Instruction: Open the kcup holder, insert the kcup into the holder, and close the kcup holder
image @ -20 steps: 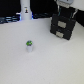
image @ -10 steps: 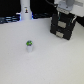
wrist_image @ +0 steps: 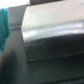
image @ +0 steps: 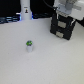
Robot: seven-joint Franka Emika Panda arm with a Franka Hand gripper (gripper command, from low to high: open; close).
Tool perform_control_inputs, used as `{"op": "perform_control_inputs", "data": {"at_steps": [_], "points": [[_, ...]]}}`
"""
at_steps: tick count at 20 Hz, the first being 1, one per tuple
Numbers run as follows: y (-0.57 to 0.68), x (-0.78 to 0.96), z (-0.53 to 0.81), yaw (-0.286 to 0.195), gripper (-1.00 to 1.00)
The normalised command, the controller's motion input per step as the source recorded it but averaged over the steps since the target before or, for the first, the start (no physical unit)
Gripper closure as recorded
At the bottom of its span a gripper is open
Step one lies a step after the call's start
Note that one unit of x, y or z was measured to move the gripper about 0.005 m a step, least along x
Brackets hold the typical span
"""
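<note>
**Pincer at the kcup holder; kcup loose on the counter**

The kcup holder (image: 63,28) stands at the far edge of the white counter (image: 50,65), toward the exterior view's right. The pincer (image: 66,15) sits at its top; whether it is spread or clamped cannot be told. The kcup (image: 30,47) stands upright on the counter, well apart. The wrist view shows a blurred dark box surface (wrist_image: 52,35).

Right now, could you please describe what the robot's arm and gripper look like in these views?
In the exterior view, the arm is white to pale grey and blocky, ending in the gripper, which stands out against the black kcup holder. The picture is too blurred to show cables or markings. The wrist view shows a teal fingertip of the gripper at the left edge.
</note>
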Motion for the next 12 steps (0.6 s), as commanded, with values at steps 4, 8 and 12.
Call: {"op": "perform_control_inputs", "data": {"at_steps": [4,8,12], "points": [[0.02,-0.09,-0.08,0.003,1.00],[-0.01,0.00,0.00,-0.007,1.00],[-0.02,0.01,-0.01,-0.008,1.00]]}}
